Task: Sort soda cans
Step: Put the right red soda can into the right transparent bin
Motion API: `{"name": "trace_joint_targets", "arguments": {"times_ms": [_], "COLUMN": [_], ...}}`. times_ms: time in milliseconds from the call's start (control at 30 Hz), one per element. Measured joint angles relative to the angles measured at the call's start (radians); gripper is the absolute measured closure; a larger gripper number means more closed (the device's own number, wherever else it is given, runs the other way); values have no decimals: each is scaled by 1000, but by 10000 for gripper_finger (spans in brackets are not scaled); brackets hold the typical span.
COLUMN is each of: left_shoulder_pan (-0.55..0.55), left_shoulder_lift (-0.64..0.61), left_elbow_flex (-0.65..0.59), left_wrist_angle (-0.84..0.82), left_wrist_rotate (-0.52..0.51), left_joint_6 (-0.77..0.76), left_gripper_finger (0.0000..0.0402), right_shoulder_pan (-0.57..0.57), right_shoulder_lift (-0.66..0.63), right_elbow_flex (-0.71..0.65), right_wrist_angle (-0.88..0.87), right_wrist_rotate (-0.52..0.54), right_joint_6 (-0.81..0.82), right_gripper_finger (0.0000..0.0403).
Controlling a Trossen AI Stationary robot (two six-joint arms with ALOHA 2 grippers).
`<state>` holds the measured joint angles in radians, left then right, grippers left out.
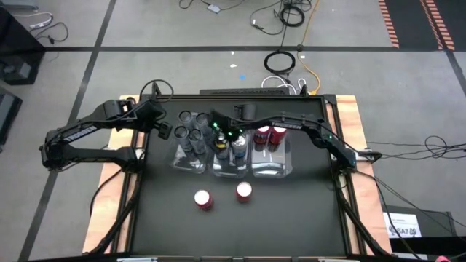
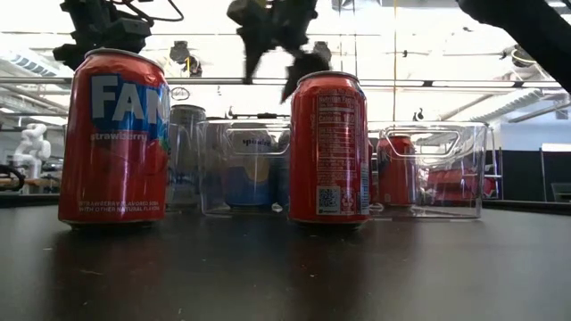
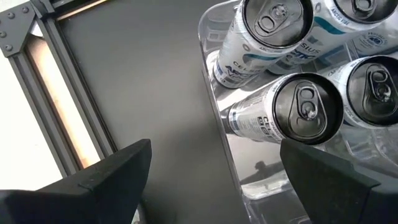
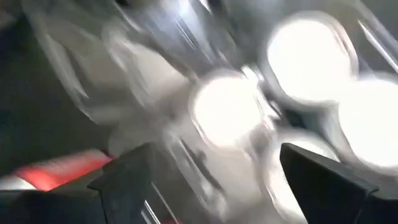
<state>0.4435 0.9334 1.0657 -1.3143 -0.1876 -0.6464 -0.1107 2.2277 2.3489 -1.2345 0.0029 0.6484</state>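
Fingers (image 3: 118, 177) apart; cans (image 3: 305, 109) in bin (image 3: 217, 118)

I saw the black table (image 1: 291, 225) carrying three clear bins (image 1: 271, 164) side by side at frame centre, grey cans (image 1: 185, 117) inside the left bin, and two red cans (image 1: 203, 199) standing lower centre

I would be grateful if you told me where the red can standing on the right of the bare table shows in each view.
High view: the red can stands lower centre, in front of the bins.
Low view: it stands centre, near the camera.
Left wrist view: not in it.
Right wrist view: cannot tell; a red blur shows at the edge.
Shared landmark: the other loose can, beside it.
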Motion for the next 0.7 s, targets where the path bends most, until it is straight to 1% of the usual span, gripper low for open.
{"name": "trace_joint_targets", "arguments": {"times_ms": [67,167,267,333,533,600,700], "left_shoulder_pan": [0,0,0,0,0,-1,-1], "left_shoulder_lift": [0,0,0,0,0,0,0], "left_elbow_flex": [0,0,0,0,0,0,0], "left_wrist_angle": [0,-1,-4,-4,32,55,92], "left_wrist_rotate": [0,0,0,6,24,38,101], "left_joint_6": [0,0,2,27,233,354,572], "left_gripper_finger": [36,36,36,36,36,36,36], "right_shoulder_pan": [21,65,127,173,300,331,362], "right_shoulder_lift": [-8,-30,-56,-65,-74,-74,-74], "right_elbow_flex": [0,-1,-1,-1,-1,-1,-1], "right_wrist_angle": [-110,-224,-298,-332,-336,-335,-336], "right_wrist_rotate": [36,114,180,207,223,227,231], "right_joint_6": [49,143,263,338,540,604,688], "right_gripper_finger": [67,67,67,67,67,67,67]}}
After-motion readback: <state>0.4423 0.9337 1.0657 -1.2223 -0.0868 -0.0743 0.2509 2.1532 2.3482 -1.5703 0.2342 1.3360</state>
